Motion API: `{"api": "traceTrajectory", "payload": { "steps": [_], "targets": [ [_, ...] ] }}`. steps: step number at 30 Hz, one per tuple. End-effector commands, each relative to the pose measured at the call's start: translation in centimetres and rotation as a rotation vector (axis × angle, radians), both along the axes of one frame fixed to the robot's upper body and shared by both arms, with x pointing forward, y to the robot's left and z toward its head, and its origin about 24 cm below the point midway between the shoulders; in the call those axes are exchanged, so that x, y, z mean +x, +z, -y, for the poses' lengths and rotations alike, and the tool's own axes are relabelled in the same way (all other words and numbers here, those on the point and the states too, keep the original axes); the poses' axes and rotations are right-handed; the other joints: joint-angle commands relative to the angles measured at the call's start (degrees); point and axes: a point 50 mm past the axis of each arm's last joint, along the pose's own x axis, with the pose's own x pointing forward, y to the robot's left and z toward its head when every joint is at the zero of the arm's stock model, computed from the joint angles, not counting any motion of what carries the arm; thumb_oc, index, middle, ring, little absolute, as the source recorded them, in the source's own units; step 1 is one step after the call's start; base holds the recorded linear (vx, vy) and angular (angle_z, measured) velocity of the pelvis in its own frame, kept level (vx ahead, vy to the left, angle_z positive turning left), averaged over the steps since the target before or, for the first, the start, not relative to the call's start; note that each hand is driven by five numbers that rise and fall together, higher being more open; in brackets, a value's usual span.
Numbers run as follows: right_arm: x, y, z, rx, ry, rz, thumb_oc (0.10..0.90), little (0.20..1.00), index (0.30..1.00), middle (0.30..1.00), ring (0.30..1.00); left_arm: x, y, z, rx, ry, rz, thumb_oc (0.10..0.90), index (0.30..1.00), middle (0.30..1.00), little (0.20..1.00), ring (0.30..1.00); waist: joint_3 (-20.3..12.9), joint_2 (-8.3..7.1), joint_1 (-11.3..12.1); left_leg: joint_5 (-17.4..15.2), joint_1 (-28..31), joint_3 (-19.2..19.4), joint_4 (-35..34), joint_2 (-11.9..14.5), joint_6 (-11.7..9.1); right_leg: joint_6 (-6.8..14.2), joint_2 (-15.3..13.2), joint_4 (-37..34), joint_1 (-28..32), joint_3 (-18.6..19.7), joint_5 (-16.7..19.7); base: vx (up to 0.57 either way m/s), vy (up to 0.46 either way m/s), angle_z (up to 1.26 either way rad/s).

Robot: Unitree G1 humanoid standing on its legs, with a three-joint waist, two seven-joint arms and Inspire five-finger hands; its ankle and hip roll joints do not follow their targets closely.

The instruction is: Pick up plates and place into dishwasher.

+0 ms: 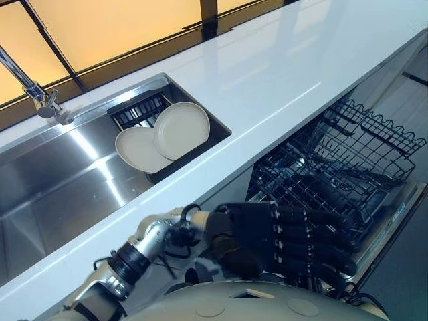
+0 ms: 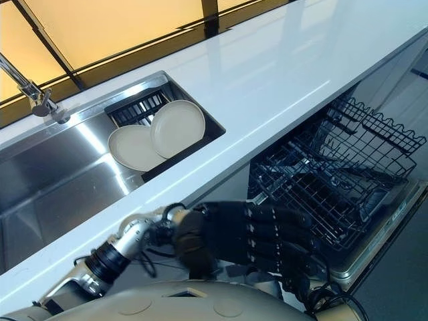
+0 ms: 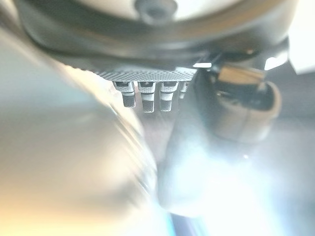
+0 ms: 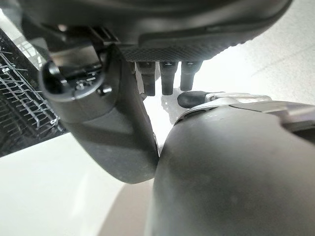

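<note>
Two plates (image 1: 180,130) lean overlapping in the black rack (image 1: 137,110) at the right end of the sink (image 1: 53,180), likely propped there to drain, and neither is picked up yet. The left hand (image 1: 267,234) hangs below the front edge of the bench (image 1: 281,73), fingers straight and empty, beside the dishwasher basket (image 1: 348,160) (pulled out, presumably to receive them). The right hand (image 4: 187,49) looks relaxed and empty too, low near that basket.

you have a white countertop (image 1: 281,73) running past a steel sink (image 1: 60,180); faucet (image 1: 41,99) at its far edge, amber window (image 1: 120,27) behind.
</note>
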Motion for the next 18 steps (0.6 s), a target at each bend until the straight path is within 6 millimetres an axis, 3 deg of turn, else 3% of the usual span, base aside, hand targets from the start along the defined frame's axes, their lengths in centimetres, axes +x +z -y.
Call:
{"api": "traceTrajectory", "payload": {
  "steps": [1,2,4,5,6,7,8,9,10,11,14,18],
  "targets": [
    [0.9,0.1,-0.3,0.015,0.018,0.010,0.800,0.900,0.900,0.900,0.900,1.2,7.3,-0.7,-0.374,0.067,-0.066,0.800,0.900,0.900,0.900,0.900,-1.4,-0.73,-0.4,-7.2,0.8,3.7,0.4,-3.7,3.0,3.9,0.9,5.8,-3.3,2.6,-4.4,0.04,-0.025,0.11],
    [0.9,0.1,-0.3,0.015,0.018,0.010,0.800,0.900,0.900,0.900,0.900,1.2,7.5,-0.7,-0.376,0.079,-0.066,0.800,0.900,0.900,0.900,0.900,-1.4,-0.75,-0.4,-7.2,0.8,3.7,0.4,-3.7,3.0,3.9,0.9,5.7,-3.3,2.6,-4.4,0.05,-0.027,0.12],
    [0.6,0.0,-0.1,0.013,0.023,0.001,0.800,0.900,0.900,0.900,0.900,2.4,8.8,-0.9,-0.310,0.349,-0.058,0.800,0.900,0.900,0.900,0.900,-1.8,-0.77,-0.6,-7.1,1.0,3.6,0.4,-3.6,2.8,4.0,0.9,5.4,-3.1,2.8,-4.1,0.05,-0.004,0.04],
    [0.5,0.0,0.1,0.008,0.028,-0.006,0.800,0.900,0.900,0.900,0.900,3.5,9.3,-1.2,-0.238,0.651,-0.030,0.800,0.900,0.900,0.900,0.900,-2.0,-0.57,-0.6,-7.0,1.0,3.5,0.4,-3.6,2.6,4.0,0.9,5.3,-3.0,2.9,-3.9,0.05,0.010,-0.01],
    [0.4,0.0,0.1,0.007,0.028,-0.007,0.800,0.900,0.900,0.900,0.900,3.8,9.4,-1.4,-0.217,0.723,-0.027,0.800,0.900,0.900,0.900,0.900,-2.0,-0.50,-0.5,-6.9,1.1,3.5,0.4,-3.6,2.6,4.0,0.9,5.3,-2.9,3.0,-3.9,0.05,0.026,0.01],
    [0.3,0.0,0.2,0.004,0.025,-0.009,0.800,0.900,0.900,0.900,0.900,5.0,9.5,-2.6,-0.149,1.031,-0.004,0.800,0.900,0.900,0.900,0.900,-2.1,-0.29,-0.2,-6.7,1.1,3.2,0.4,-3.6,2.5,4.0,0.9,5.1,-2.8,3.3,-3.7,0.03,0.026,0.00],
    [0.2,0.0,0.2,0.002,0.023,-0.010,0.800,0.900,0.900,0.900,0.900,5.6,9.5,-3.5,-0.122,1.147,0.006,0.800,0.900,0.900,0.900,0.900,-2.1,-0.24,0.0,-6.7,1.1,3.0,0.4,-3.7,2.5,4.0,0.8,5.0,-2.8,3.4,-3.7,0.04,0.037,0.00],
    [-0.1,-0.1,0.2,-0.001,0.014,-0.012,0.800,0.900,0.900,0.900,0.900,6.9,9.4,-6.1,-0.033,1.459,0.019,0.800,0.900,0.900,0.900,0.900,-2.2,-0.15,0.7,-6.6,1.1,2.5,0.4,-3.8,2.6,4.0,0.7,4.7,-2.6,3.5,-3.6,0.04,0.029,-0.02],
    [-0.6,-0.2,0.2,-0.003,-0.001,-0.013,0.800,0.900,0.900,0.900,0.900,7.5,9.4,-8.2,-0.009,1.590,0.043,0.800,0.900,0.900,0.900,0.900,-2.2,-0.09,1.5,-6.5,1.2,2.1,0.4,-3.9,2.6,4.0,0.7,4.5,-2.4,3.4,-3.6,0.03,0.025,-0.01],
    [-0.8,-0.2,0.3,-0.003,-0.008,-0.014,0.800,0.900,0.900,0.900,0.900,7.6,9.4,-9.1,0.003,1.655,0.069,0.800,0.900,0.900,0.900,0.900,-2.2,-0.07,1.7,-6.5,1.2,1.9,0.4,-4.0,2.6,4.1,0.7,4.5,-2.3,3.3,-3.7,0.00,0.000,0.00],
    [-1.5,-0.4,0.2,0.001,-0.041,-0.017,0.800,0.900,0.900,0.900,0.900,7.8,10.2,-13.0,0.125,2.093,0.271,0.800,0.900,0.900,0.900,0.900,-2.6,-0.03,3.3,-6.5,1.3,0.7,0.4,-4.2,2.7,4.0,0.7,4.6,-1.9,2.5,-4.2,0.03,0.002,0.00],
    [-1.7,-0.4,0.4,-0.002,-0.057,-0.025,0.800,0.900,0.900,0.900,0.900,8.8,11.7,-14.9,0.256,2.358,0.448,0.800,0.900,0.900,0.900,0.900,-3.0,-0.06,3.6,-6.6,1.6,0.3,0.4,-4.4,2.9,3.9,0.8,4.6,-1.5,2.3,-4.6,0.05,0.007,0.15]
  ]
}}
